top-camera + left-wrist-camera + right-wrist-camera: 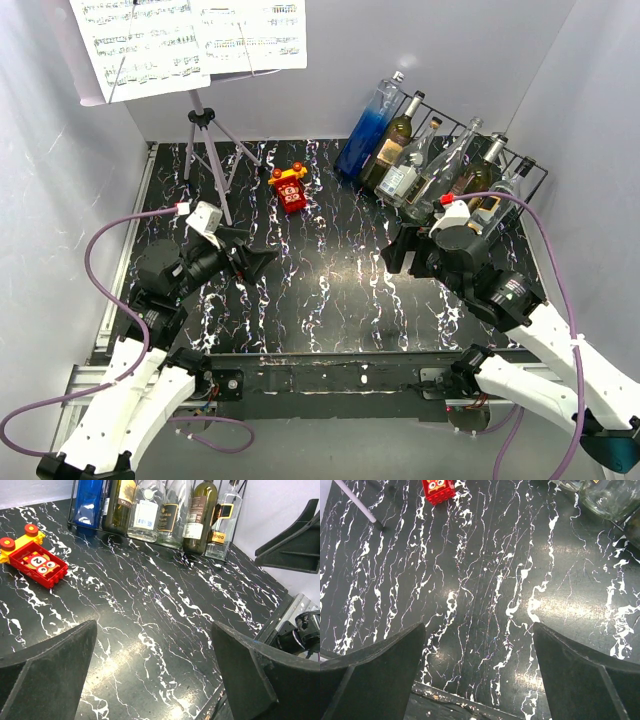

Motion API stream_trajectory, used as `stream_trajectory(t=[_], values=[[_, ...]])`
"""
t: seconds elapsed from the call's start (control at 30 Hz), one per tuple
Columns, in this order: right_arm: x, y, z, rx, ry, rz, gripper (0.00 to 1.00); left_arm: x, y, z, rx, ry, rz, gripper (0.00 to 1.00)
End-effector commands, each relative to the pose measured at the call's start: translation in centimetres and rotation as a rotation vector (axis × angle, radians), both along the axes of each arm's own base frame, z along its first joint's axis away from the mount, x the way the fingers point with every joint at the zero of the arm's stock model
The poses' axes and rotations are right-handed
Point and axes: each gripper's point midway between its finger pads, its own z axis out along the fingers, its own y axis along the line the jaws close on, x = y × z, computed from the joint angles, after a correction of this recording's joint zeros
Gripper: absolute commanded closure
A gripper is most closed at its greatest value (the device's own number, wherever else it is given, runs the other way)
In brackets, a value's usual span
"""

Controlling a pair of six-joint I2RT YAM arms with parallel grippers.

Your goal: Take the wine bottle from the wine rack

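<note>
The black wire wine rack (pixel 533 176) stands at the back right and holds several bottles side by side. From the left these are a blue bottle (pixel 367 135), a dark green bottle (pixel 396 140), two clear ones, another dark green bottle and a clear one. The left wrist view shows the row upright in the rack (pixel 165 544), with the blue bottle (pixel 90 502) at the left. My right gripper (pixel 396 250) is open and empty, well above the table just in front of the rack; its own view (pixel 479 626) shows bottle bases (pixel 610 497) at the top right. My left gripper (pixel 254 256) (pixel 154 627) is open and empty at the left, facing the rack.
A tripod music stand (pixel 207 135) with sheet music (pixel 190 35) stands at the back left. A red and yellow toy (pixel 290 187) lies at the back middle of the black marbled table (pixel 330 290). Grey walls close in the sides and back.
</note>
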Motion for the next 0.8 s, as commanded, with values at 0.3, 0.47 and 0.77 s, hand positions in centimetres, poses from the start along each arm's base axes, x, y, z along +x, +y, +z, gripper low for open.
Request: stream_trajectory(t=[0.3,0.47,0.77], values=[[3.5,-2.8,5.3,-0.022,-0.205,-0.203,0.04,0.5,1.4,0.1,0.018,-0.019,0.092,0.02],[6.6,-6.8,8.0,-0.181,-0.367,-0.439,0.07,1.2,2.6,-0.5,0.043,0.006,0.168,0.02],[13.7,-12.7,9.8,-0.316,-0.365,-0.698,0.29,1.2,2.4,-0.5,0.04,0.006,0.161,0.02]])
